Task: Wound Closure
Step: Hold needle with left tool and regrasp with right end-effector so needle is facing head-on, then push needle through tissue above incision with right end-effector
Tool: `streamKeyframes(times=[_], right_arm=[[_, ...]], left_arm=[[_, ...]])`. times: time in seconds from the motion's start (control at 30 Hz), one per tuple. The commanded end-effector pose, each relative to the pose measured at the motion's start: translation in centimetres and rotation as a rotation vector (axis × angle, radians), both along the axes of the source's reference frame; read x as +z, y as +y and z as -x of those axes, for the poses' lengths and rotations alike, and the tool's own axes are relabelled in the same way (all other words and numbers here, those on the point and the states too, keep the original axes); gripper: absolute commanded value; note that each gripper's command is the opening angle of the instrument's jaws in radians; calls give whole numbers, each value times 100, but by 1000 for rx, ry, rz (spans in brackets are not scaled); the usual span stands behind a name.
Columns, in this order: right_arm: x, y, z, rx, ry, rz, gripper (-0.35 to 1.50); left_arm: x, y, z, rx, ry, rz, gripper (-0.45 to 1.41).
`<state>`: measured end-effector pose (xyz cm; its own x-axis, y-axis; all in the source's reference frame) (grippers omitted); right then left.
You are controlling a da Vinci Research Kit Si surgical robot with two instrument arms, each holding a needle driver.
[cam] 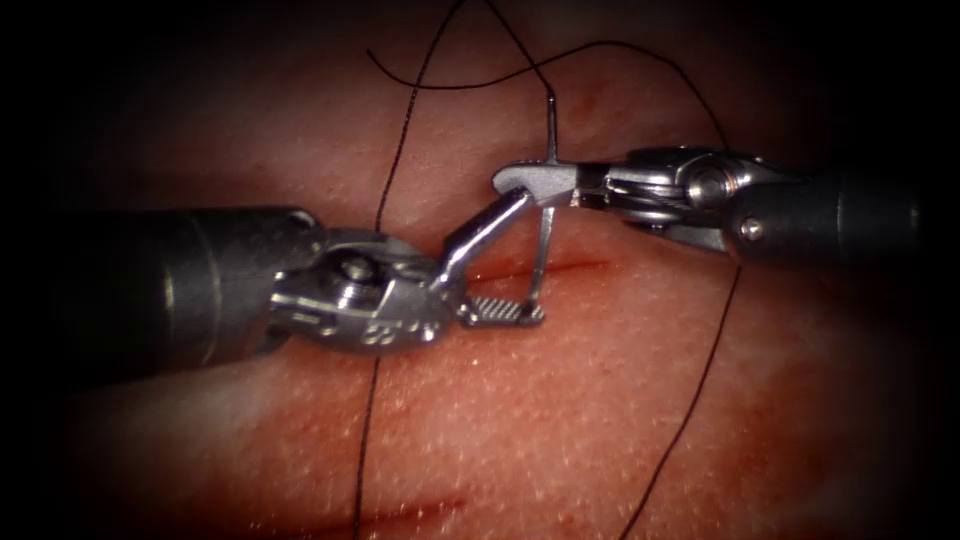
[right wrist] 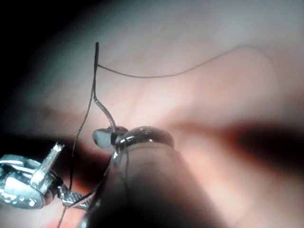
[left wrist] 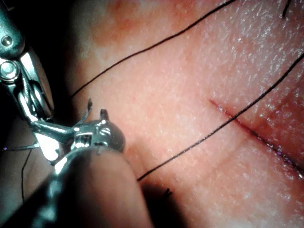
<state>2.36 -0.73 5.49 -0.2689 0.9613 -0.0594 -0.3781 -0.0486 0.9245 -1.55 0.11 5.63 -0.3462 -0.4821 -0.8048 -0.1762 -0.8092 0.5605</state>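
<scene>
Right tool (cam: 535, 183) pinches the needle (cam: 546, 225) near its thread end, clear of the tissue (cam: 560, 400) above the cut (cam: 560, 268); left tool (cam: 505, 265) stands spread and empty, lower jaw at the needle's point. We judge the needle stiff, slick, best held mid-curve; the thread (cam: 690, 400) lies limp and light

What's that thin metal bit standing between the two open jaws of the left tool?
That is the curved needle, seen in the endoscope view. The right end effector holds it near its thread end; the left end effector is open around it, above the cut.
</scene>
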Motion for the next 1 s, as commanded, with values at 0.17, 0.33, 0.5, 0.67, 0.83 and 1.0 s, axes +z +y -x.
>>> streamKeyframes(times=[0.17, 0.33, 0.5, 0.67, 0.83, 1.0], right_arm=[[18, 14, 4, -188, -14, 372, -35], [29, 23, 9, -251, -7, 548, -35], [39, 32, 8, -285, -10, 647, -35], [45, 36, 5, -308, 3, 727, -35], [45, 38, -5, -305, -1, 900, -35], [45, 38, -13, -344, 35, 1057, -35]], left_arm=[[6, 4, -2, -89, -123, -251, 93], [13, -2, -7, -160, -110, -394, 34], [17, -11, -6, -138, -88, -493, 26], [22, -24, -1, -139, -79, -625, 34], [38, -38, 7, -124, -29, -717, 37], [55, -44, 11, -141, 4, -790, 36]])
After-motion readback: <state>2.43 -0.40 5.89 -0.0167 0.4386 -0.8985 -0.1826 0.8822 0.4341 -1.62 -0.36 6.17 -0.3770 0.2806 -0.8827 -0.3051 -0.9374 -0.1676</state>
